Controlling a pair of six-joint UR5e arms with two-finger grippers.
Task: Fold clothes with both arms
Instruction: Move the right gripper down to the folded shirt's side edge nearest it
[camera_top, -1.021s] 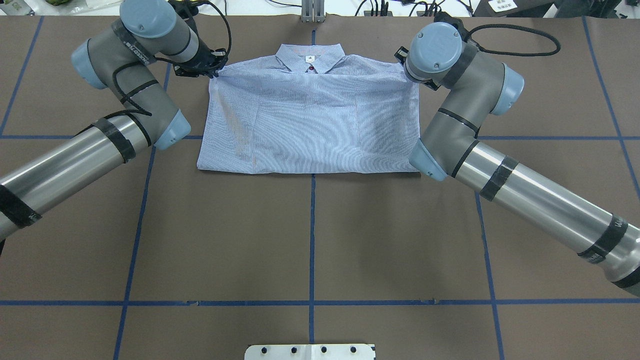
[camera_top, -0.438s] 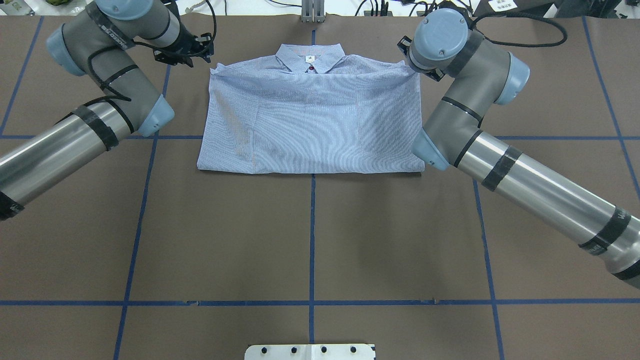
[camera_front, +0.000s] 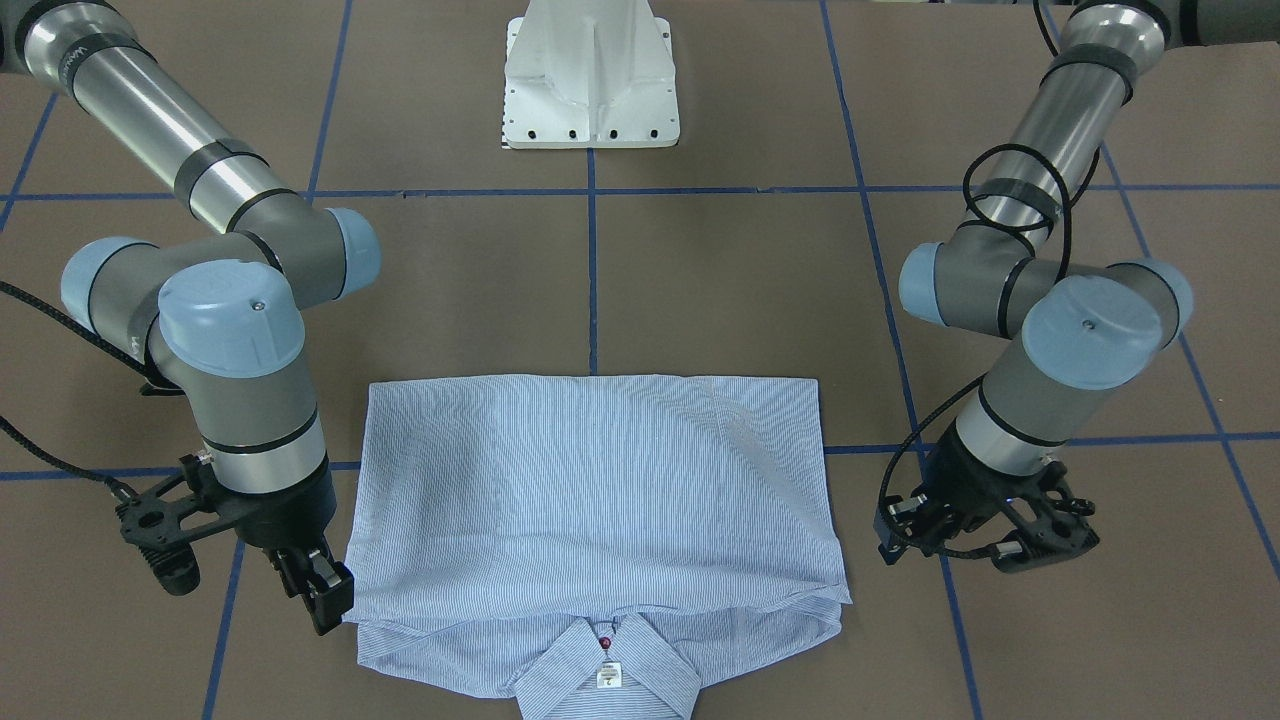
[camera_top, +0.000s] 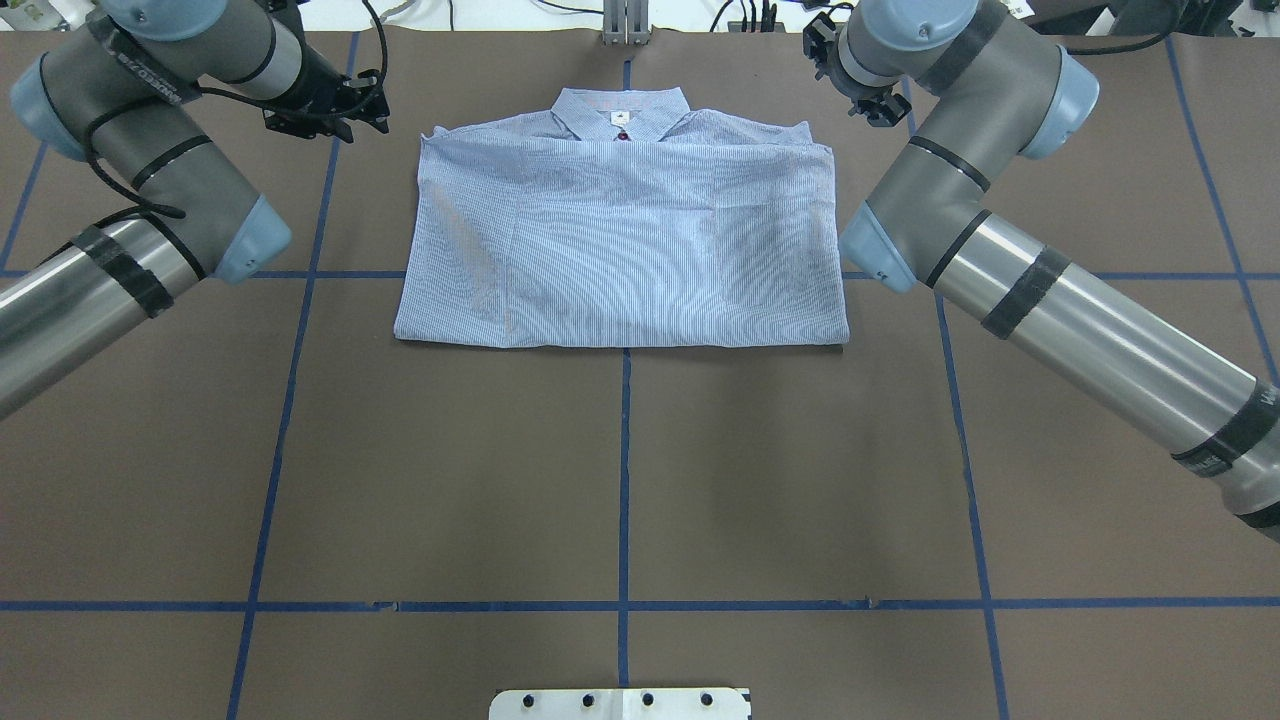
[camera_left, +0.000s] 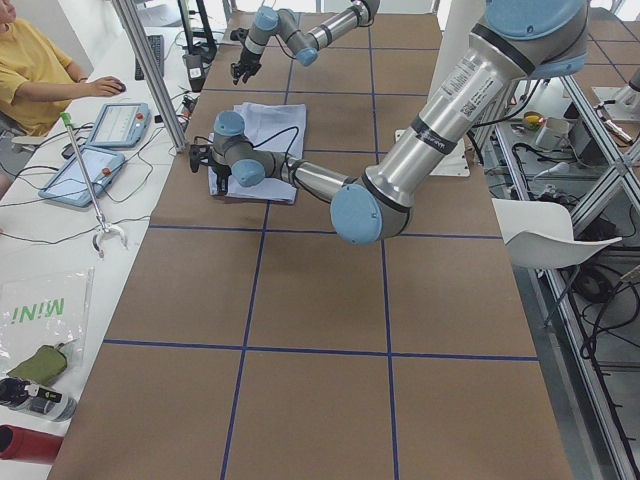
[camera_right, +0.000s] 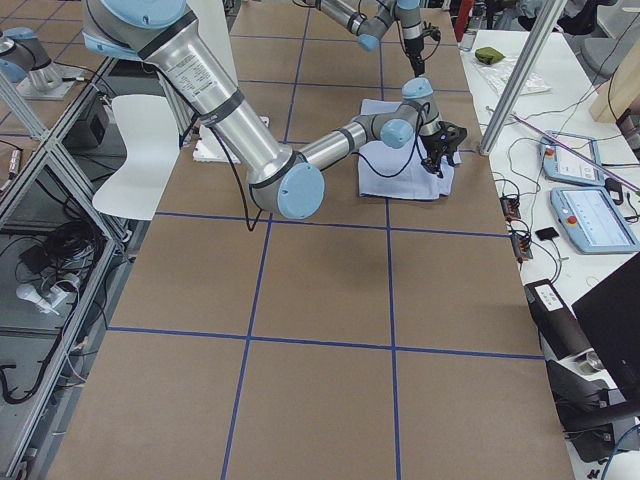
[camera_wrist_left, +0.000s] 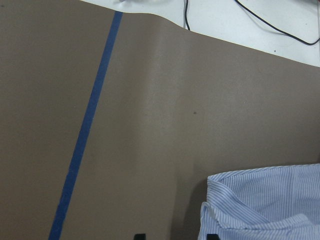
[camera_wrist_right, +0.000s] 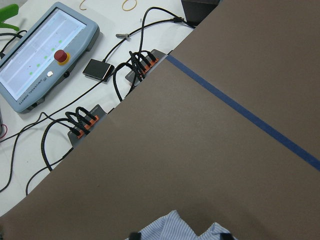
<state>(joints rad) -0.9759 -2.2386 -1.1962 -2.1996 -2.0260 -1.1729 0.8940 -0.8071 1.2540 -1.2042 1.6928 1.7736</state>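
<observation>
One light blue striped shirt (camera_top: 620, 240), folded, flat on the brown desk (camera_top: 700, 480), collar toward the side away from the robot. Two claws: left claw (camera_top: 335, 118) and right claw (camera_top: 868, 98), both released and empty, one near each shoulder corner.

Your shirt (camera_top: 620, 250) is soft, matt cloth; your tabletop (camera_top: 450, 480) is matt and smooth; left arm (camera_top: 60, 300) and right arm (camera_top: 1110, 350) tubes show glossy metal.

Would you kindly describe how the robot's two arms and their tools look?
The left arm and right arm are shiny silver tubes with grey joints, light blue caps and black tape bands. Black cables loop to the black left tool and right tool.
</observation>
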